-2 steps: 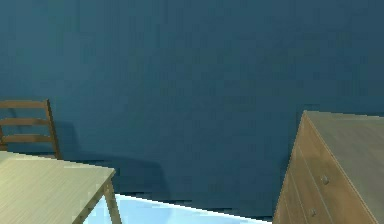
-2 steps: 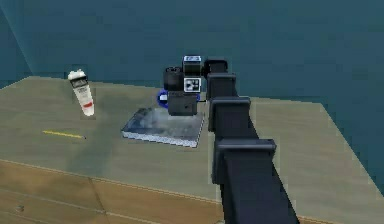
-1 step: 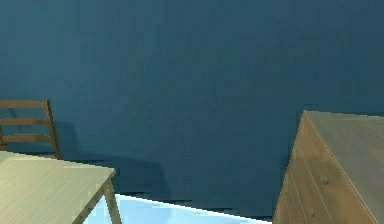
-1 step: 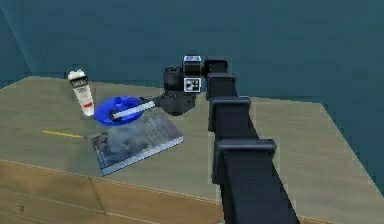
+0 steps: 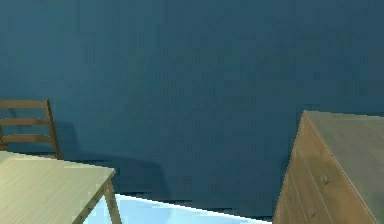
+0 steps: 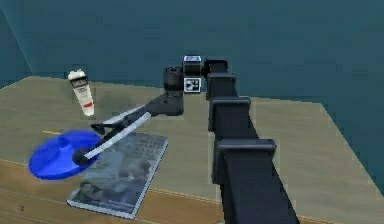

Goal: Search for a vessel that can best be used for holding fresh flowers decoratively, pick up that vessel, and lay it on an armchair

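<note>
Five entries, wooden tabletop point(image 6: 300, 140): blue disc point(image 6: 55, 160), far left; small tilted white-and-red vessel point(image 6: 82, 92), near the fingers; gripper point(image 6: 92, 142), tips by the disc's rim, cannot tell whether it holds anything; magazine point(image 6: 125, 178); dark arm point(image 6: 240, 150), right of middle.

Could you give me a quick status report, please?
Arm out over wooden top; jaws at blue disc, hold unclear. White tilted vessel nearby, possibly the vase. Magazine lies beside the disc.
</note>
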